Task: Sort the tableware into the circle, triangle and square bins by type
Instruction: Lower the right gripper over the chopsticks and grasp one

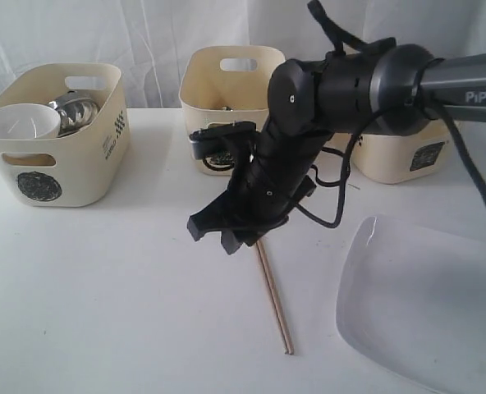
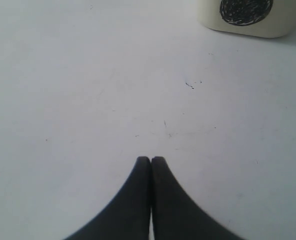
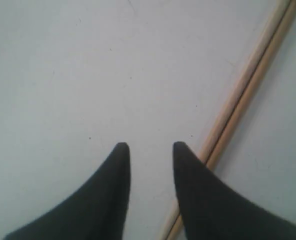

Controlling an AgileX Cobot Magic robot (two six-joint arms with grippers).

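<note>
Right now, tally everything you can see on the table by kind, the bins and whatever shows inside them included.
Cream plastic bins: 3
Round white bowl, inside a bin: 1
Shiny steel vessel, inside the same bin: 1 showing
Tan wooden chopsticks: 2
Large white rounded-rectangle plate: 1
Total: 8

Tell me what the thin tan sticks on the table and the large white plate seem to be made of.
The pair of thin tan chopsticks looks like wood or bamboo: pale matt surface, no shine. The large white rounded-rectangle plate looks like glazed ceramic or melamine: smooth, faintly glossy; which is unclear.
</note>
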